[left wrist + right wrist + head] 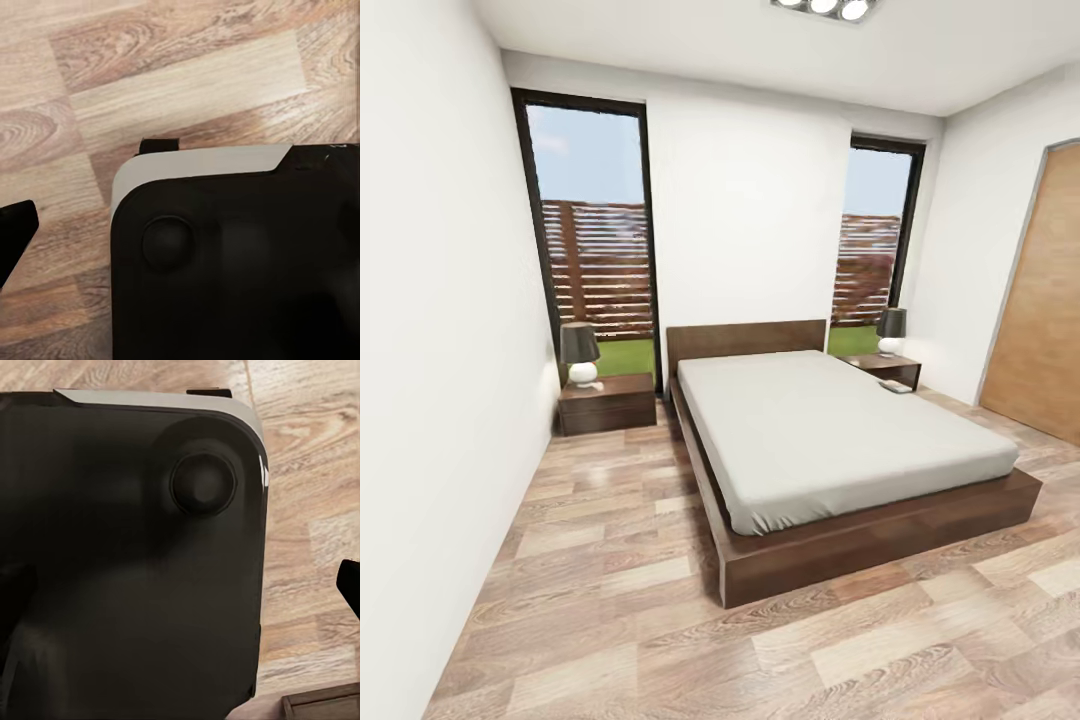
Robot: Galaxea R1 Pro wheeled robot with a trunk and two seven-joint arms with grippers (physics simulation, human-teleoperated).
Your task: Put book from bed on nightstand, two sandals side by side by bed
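The bed (pixel 830 430) stands in the middle of the bedroom, its pale mattress nearly bare on top. A dark nightstand (pixel 608 402) sits at its left and another nightstand (pixel 882 368) at its right. A small thin flat thing (pixel 897 386) lies on the bed's right edge; it is too small to tell whether it is the book. The sandals are out of view. In the left wrist view a dark fingertip (pixel 16 232) shows over the plank floor, and in the right wrist view a dark fingertip (pixel 349 582) shows at the edge. Neither pair of jaws shows in full.
Each nightstand carries a lamp (pixel 580 352) (pixel 891 330). Tall windows (pixel 595 230) flank the headboard. A tan wood panel (pixel 1040 320) is on the right wall. Plank floor (pixel 610 560) runs along the bed's left side and foot. My black base (pixel 240 262) (pixel 127 547) lies under both wrists.
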